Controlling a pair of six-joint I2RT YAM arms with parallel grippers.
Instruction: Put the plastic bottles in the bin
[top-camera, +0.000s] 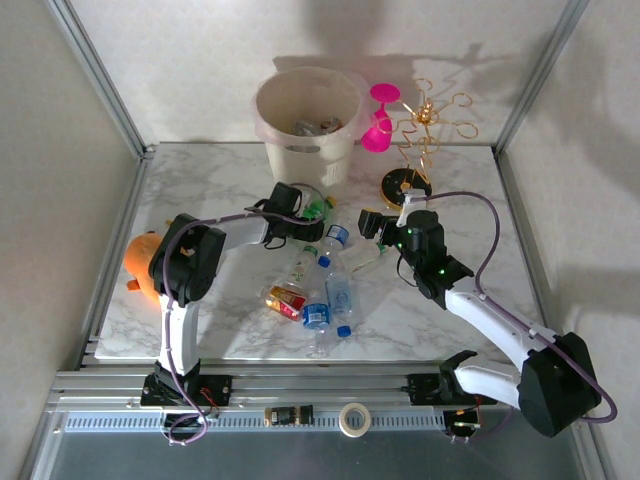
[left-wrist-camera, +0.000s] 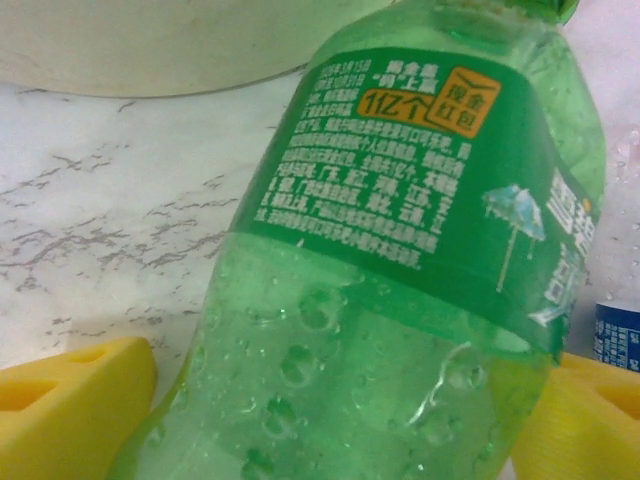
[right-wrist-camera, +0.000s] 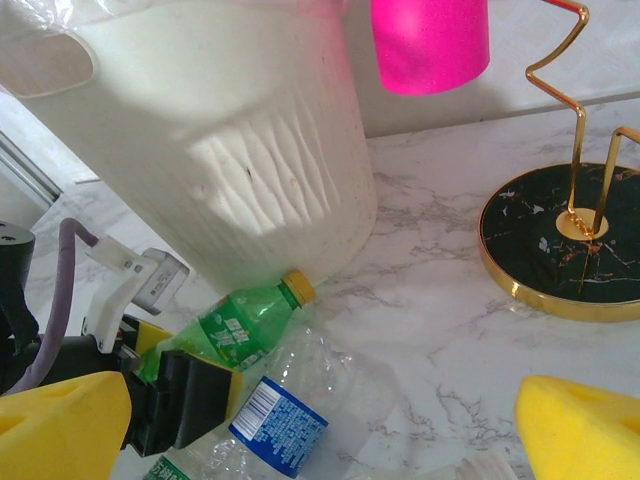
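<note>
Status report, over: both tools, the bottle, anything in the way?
Left tool around green bottle, grip not confirmed. Right tool open, empty. Bin just behind the bottle; clear blue-label bottle lies alongside.

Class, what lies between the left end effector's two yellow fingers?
A green plastic bottle, seen in the left wrist view, sits between the fingers of the left end effector.
</note>
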